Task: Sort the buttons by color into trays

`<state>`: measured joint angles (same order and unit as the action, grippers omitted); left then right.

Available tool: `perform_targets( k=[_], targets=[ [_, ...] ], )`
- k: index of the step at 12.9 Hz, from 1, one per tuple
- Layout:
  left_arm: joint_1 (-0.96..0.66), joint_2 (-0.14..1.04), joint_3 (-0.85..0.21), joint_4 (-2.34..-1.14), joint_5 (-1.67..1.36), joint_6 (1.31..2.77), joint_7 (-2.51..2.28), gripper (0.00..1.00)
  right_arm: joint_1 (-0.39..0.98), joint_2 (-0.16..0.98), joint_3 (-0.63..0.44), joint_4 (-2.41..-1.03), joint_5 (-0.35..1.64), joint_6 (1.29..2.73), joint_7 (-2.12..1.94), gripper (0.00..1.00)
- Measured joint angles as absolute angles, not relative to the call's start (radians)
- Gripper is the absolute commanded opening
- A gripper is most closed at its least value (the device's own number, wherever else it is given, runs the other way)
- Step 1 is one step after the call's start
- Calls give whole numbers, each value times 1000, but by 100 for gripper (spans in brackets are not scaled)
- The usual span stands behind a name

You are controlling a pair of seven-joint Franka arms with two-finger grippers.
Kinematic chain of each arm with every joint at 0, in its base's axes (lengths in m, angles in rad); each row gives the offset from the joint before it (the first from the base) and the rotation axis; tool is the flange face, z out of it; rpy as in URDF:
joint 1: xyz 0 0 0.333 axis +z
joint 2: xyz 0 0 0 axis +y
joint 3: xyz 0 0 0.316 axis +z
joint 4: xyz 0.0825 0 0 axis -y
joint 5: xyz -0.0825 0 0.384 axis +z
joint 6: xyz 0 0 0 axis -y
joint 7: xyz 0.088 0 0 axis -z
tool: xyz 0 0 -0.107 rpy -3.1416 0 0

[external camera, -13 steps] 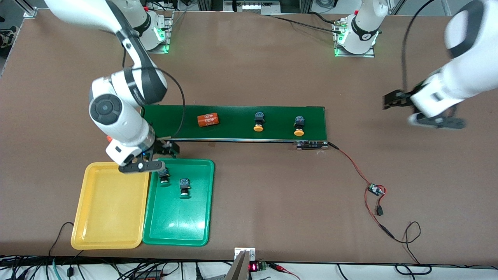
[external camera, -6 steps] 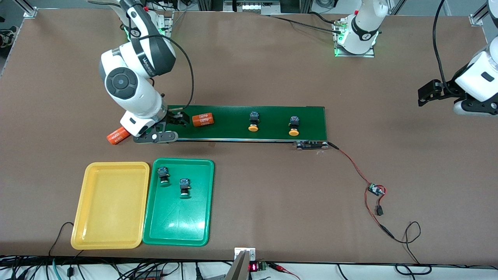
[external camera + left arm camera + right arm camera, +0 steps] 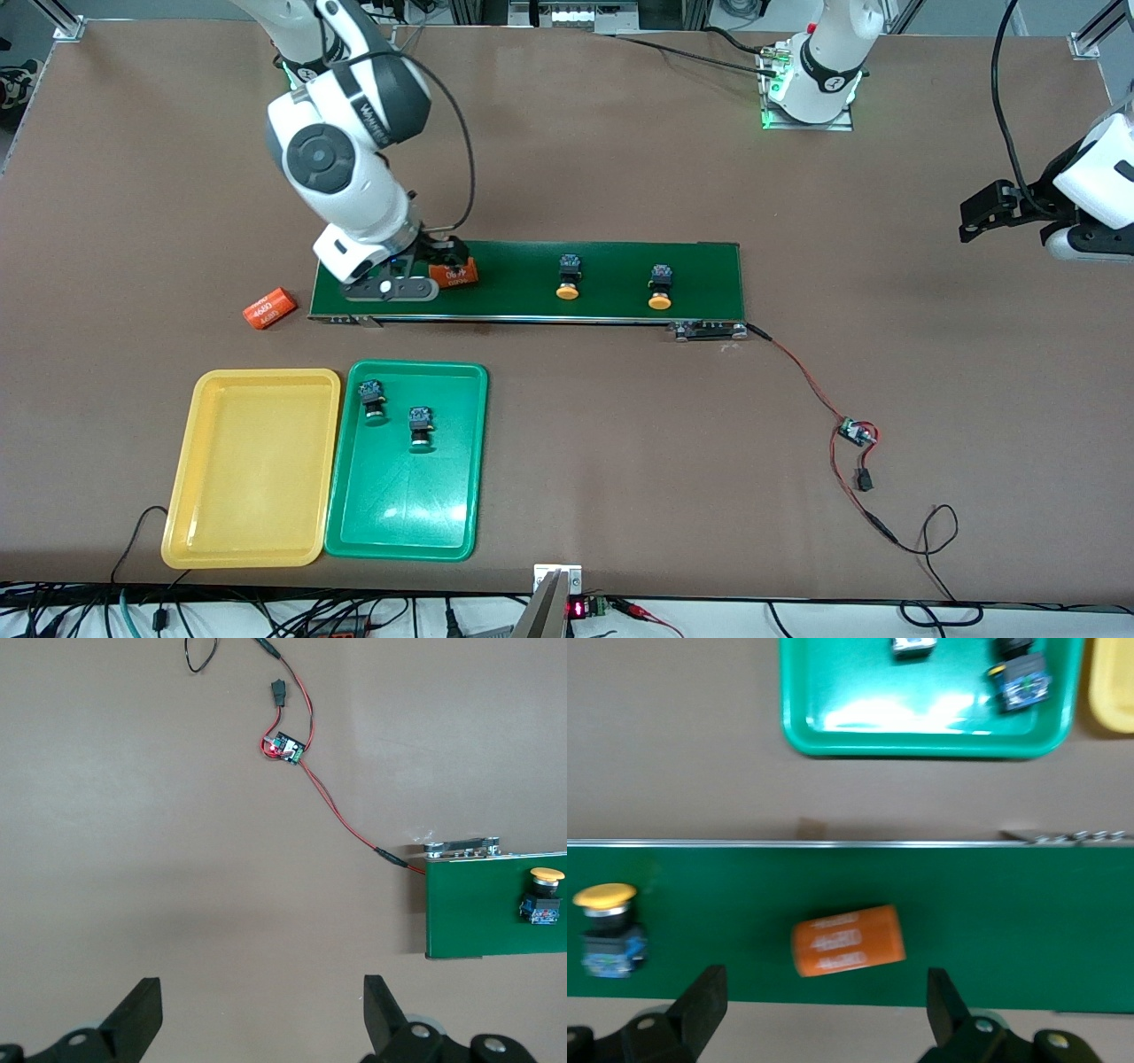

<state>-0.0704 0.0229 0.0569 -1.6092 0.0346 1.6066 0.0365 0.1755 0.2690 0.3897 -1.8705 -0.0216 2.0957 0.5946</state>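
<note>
Two yellow-capped buttons [image 3: 568,276] [image 3: 660,288] lie on the dark green belt [image 3: 611,306]. One of them [image 3: 604,935] shows in the right wrist view, the other [image 3: 542,899] in the left wrist view. Two green buttons [image 3: 372,400] [image 3: 420,427] lie in the green tray [image 3: 403,518]. Beside it the yellow tray [image 3: 252,478] holds nothing. My right gripper [image 3: 443,255] [image 3: 826,997] hangs open over the belt's right-arm end, with nothing between its fingers. My left gripper [image 3: 988,213] [image 3: 261,1010] waits open above bare table off the belt's left-arm end.
An orange cylinder [image 3: 459,273] [image 3: 848,940] lies on the belt just off my right gripper's fingertips. Another orange cylinder [image 3: 268,307] rests on the table past the belt's right-arm end. A red-black wire with a small board [image 3: 855,432] [image 3: 285,747] trails from the belt's roller [image 3: 709,331].
My right arm has swung from above the trays to the belt's right-arm end, over the cylinder. Yellow buttons and cylinder have ridden along the belt toward that end. My left arm drew back slightly.
</note>
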Motion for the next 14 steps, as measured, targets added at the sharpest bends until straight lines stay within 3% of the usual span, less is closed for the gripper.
perform_targets(
  k=[14],
  targets=[
    [-85,23,57,-1609,35,1603,36,100,233,341,407,-1906,-19,2191,664,100]
  ],
)
